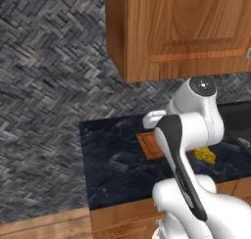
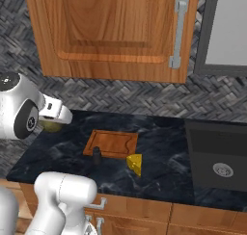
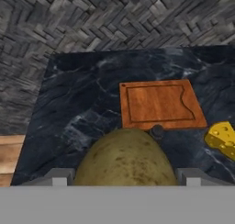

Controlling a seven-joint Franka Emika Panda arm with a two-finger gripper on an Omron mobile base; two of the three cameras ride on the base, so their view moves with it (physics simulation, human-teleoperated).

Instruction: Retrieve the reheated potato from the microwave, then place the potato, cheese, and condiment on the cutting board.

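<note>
The small round olive-tan potato (image 3: 125, 158) sat gripped between the fingers (image 3: 59, 177), held above the left part of the dark marbled tabletop (image 3: 82, 117). Ahead lay the bare orange-brown wooden cutting board (image 3: 158, 103), the small dark condiment bottle (image 2: 96, 155) at its near edge, the yellow holed cheese wedge (image 2: 135, 163) nearby. Best lower over the board's centre, clearing the bottle, then release.

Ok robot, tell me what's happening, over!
Gripper shut on potato, above counter. Cutting board empty; cheese, condiment beside it. Path clear.

Base views flank the arm, sharing the cutting board (image 2: 111, 143), hand view close above
</note>
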